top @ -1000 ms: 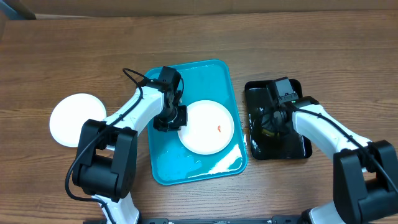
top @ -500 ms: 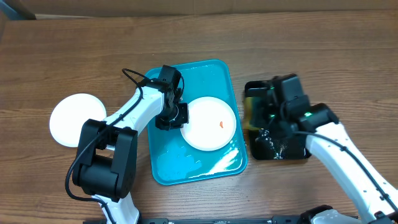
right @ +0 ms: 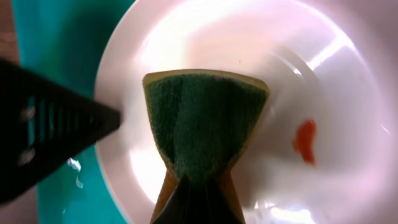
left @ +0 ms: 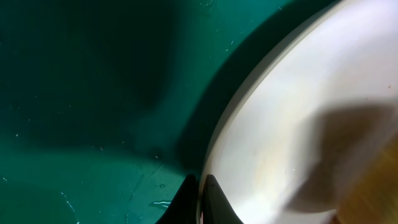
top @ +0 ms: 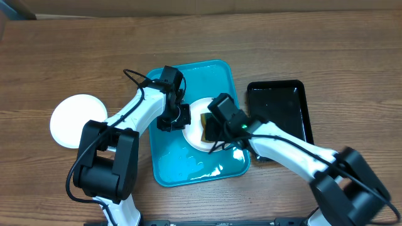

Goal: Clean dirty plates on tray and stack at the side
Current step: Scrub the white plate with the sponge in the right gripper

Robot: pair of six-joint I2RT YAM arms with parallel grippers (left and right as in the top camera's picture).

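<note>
Right gripper (right: 193, 190) pinches the sponge (right: 205, 118) over the white plate (right: 354, 81). The orange smear (right: 304, 140) lies beside the sponge, rightward in its wrist view. Left gripper (left: 200, 190) clamps the plate's rim.

The overhead view looks straight down on the bench (top: 63, 50) from well above, taking in the whole tray (top: 188, 169) and a black tray (top: 276, 103) beside it. The left wrist view sits very near the plate (left: 298, 124) at its rim, facing down onto it and the tray floor. The right wrist view looks down past its sponge (right: 202, 124) onto the same plate, which all three views share.
</note>
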